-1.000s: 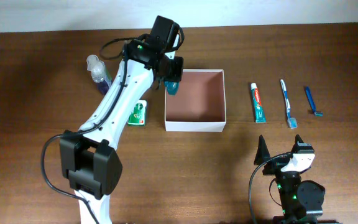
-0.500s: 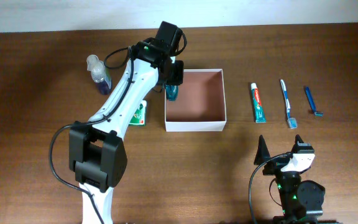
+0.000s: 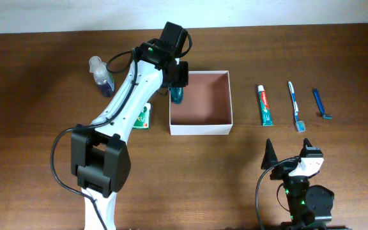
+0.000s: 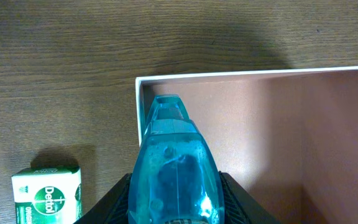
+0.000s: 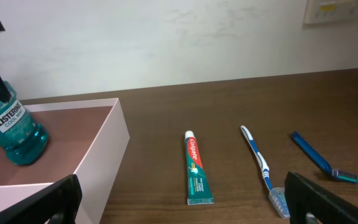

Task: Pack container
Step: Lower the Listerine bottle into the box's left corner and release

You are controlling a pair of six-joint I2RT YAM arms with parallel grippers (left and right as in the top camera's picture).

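Observation:
The container [image 3: 200,130] is a square shallow box with white walls and a reddish-brown inside, at the table's middle; it also shows in the left wrist view [image 4: 278,124] and the right wrist view [image 5: 104,140]. My left gripper [image 3: 177,89] is shut on a blue mouthwash bottle [image 4: 174,168] and holds it tilted inside the box's back left corner [image 5: 14,127]. My right gripper [image 5: 179,199] is open and empty, held up near the table's front edge, far from the box.
A green soap packet [image 3: 144,116] lies left of the box. A clear spray bottle [image 3: 99,71] stands at the back left. A toothpaste tube [image 3: 265,105], a toothbrush [image 3: 296,105] and a blue razor [image 3: 321,104] lie right of the box.
My left gripper moved the mouthwash bottle down into the box's back left corner a second ago; it has held still since. The right arm has not moved.

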